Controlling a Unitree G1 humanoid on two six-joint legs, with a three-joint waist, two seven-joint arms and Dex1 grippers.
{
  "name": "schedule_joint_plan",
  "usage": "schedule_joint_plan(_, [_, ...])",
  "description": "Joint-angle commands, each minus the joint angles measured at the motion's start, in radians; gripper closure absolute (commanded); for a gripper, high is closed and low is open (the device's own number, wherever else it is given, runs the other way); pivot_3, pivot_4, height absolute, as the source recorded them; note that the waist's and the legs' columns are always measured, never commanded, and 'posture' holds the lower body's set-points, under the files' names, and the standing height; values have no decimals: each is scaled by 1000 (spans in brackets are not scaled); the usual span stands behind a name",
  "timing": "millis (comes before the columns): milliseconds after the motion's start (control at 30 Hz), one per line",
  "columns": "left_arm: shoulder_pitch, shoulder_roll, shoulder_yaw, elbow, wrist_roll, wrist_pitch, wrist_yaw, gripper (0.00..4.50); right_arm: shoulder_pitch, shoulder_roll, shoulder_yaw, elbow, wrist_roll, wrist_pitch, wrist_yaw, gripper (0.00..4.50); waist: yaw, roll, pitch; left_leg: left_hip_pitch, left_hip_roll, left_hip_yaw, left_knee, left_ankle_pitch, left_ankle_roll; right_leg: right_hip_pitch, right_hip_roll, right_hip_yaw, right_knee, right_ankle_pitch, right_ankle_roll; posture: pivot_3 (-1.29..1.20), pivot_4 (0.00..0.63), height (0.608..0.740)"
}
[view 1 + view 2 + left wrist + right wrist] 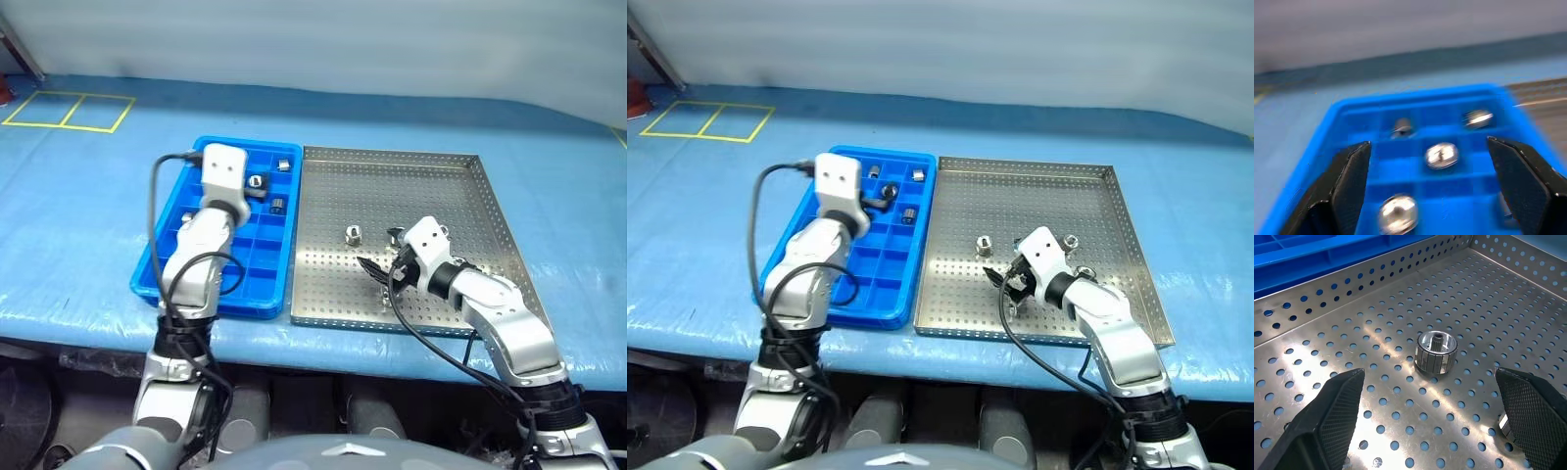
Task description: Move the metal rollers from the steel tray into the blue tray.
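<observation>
**Left just over blue tray, right lined up on next roller**

Left gripper (1425, 186) sits above the blue tray (157, 264), jaws wide apart, nothing between them. Five rollers show in the cells below it, among them one (1442, 155) dead ahead and one (1397, 213) nearer. So I read this as the drop-off end of a cycle: tray side is loaded, left is empty.

Right gripper (1435, 416) hovers low over the steel tray (460, 196), which lies just beside the blue tray, rims near touching. Jaws fully apart, empty. A roller (1436, 352) stands upright on the perforated floor, centred between the fingers but ahead of them, not touching. A second piece (1071, 241) lies farther from the blue tray, beyond the right wrist.

Next move, my call: left arm crosses to the steel tray and closes on a roller there, while the right stays open over that tray. Risk: the roller is round and may roll away if one finger nudges it first.
</observation>
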Motion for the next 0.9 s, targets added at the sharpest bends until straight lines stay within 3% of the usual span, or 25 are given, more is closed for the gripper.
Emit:
schedule_joint_plan(33, [-66, 8, -104, 129, -46, -8, -165, 394, 14, -15, -38, -67, -2, -1, -15, 0, -9, 0, 0, 0, 0, 0, 0, 0, 0, 0, 0, 0, 0, 0, 0, 76, 150, 740])
schedule_joint_plan(333, [-193, -27, -242, 509, 52, -86, -207, 394, 99, -18, -87, -157, -4, 24, -68, 0, -59, 2, -1, 0, 0, 0, 0, 0, 1, -1, 1, 0, 1, 0, 0, -24, 150, 740])
schedule_joint_plan(767, [-243, -86, -245, 729, 86, -146, -233, 394, 132, -24, -95, -196, -5, 45, -85, 0, -80, 2, -1, 0, 0, 0, 0, 0, 1, 0, 0, 1, 1, 0, 1, -51, 150, 740])
schedule_joint_plan(900, [-239, -90, -236, 715, 91, -148, -236, 1605, 122, -21, -89, -188, -8, 45, -88, 0, -82, 2, -1, 0, 0, 0, 0, 0, 1, 0, 0, 1, 1, 0, 1, -48, 150, 740])
